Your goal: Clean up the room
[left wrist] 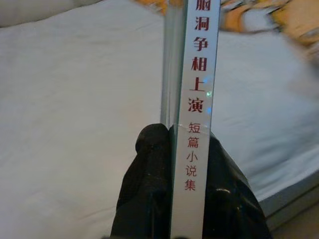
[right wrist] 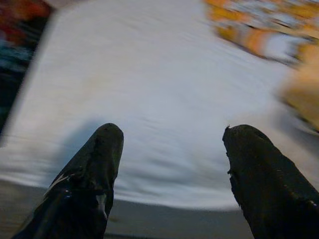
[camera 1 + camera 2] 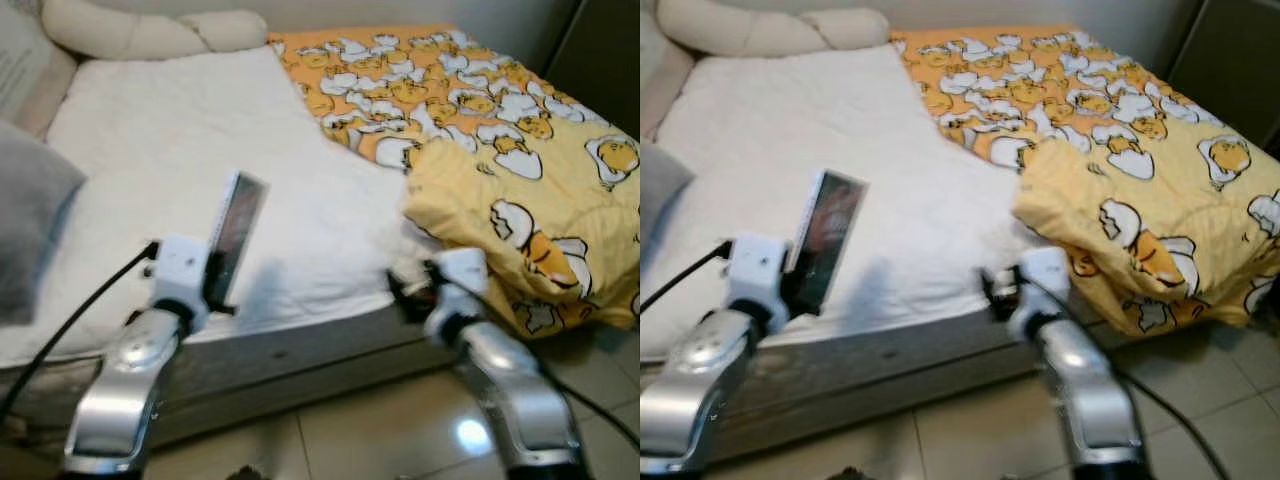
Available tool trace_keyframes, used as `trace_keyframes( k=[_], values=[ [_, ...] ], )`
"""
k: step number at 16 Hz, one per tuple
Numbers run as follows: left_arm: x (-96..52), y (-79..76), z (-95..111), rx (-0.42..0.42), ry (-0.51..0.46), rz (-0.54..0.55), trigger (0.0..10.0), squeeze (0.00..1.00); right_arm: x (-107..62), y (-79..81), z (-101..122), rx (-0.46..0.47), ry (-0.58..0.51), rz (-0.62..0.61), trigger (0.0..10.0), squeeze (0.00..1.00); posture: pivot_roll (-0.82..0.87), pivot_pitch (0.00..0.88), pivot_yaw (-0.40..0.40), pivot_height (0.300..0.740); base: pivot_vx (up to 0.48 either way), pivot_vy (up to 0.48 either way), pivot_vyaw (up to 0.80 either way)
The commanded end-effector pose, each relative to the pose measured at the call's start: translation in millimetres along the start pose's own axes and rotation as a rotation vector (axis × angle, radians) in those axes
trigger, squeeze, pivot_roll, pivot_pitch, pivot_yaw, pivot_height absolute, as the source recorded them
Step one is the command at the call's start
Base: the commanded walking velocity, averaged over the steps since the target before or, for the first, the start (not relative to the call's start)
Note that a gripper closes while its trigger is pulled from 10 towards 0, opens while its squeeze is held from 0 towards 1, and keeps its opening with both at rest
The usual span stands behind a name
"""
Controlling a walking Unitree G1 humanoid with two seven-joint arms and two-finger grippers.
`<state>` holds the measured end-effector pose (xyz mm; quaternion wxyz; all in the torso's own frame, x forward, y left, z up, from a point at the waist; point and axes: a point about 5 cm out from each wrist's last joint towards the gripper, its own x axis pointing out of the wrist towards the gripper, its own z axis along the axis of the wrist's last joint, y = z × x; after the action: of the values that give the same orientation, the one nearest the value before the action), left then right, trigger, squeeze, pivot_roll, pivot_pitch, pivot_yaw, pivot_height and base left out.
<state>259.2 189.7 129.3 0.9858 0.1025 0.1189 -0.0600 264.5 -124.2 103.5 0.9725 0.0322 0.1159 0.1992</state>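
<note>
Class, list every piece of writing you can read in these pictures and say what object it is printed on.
"脑洞争相上演" on the spine of the book, red characters running down it; the top character is partly cut off.
"短篇小说集" lower on the same spine, between the left pincer fingers.
The book's cover is too blurred to read.

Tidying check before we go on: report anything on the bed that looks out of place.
The yellow egg-print blanket lies bunched on the robot's right side of the bed, one corner slumping over the edge. The left gripper holds a book upright.

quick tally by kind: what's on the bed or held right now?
Book, held upright in the left tool: 1
Yellow egg-print quilt: 1
Cream pillows at the head of the bed: 2
Grey cushion: 1
Total: 5
</note>
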Motion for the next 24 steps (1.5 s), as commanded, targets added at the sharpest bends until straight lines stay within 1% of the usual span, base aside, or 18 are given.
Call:
trace_keyframes(
  k=[1, 17, 19, 21, 24],
  values=[
    [1.2, -3.7, 12.6, 0.005, -0.062, -0.008, 10.0, 0.0, -2.8, -6.7, 4.9, -0.016, -0.022, -0.011, 10.0, 0.0, -0.03, 0.0, 0.002, 0.74, 0.0, 0.379, 0.0],
    [1.4, -3.8, 12.7, 0.005, -0.063, -0.007, 10.0, 0.0, -3.2, -6.4, 4.8, -0.023, -0.023, -0.003, 10.0, 0.0, -0.03, 0.0, 0.002, 0.74, 0.0, 0.379, 0.0],
    [4.3, 0.9, 20.5, -0.006, -0.121, 0.045, 10.0, 0.0, -0.7, -6.4, 0.0, -0.005, 0.002, -0.033, 10.0, 0.0, -0.02, 0.0, 0.006, 0.74, 0.0, 0.0, 0.0],
    [5.7, 1.3, 22.2, -0.013, -0.127, 0.041, 10.0, 0.0, 1.2, -7.0, 1.3, -0.007, 0.004, -0.034, 10.0, 0.0, -0.02, 0.0, 0.005, 0.74, 0.0, 0.0, 0.0],
    [7.0, 0.1, 22.7, 0.005, -0.124, 0.033, 10.0, 0.0, 2.4, -7.9, 1.9, -0.01, 0.007, -0.035, 10.0, 0.0, -0.02, 0.0, 0.006, 0.74, 0.0, 0.0, 0.0]
  ],
)
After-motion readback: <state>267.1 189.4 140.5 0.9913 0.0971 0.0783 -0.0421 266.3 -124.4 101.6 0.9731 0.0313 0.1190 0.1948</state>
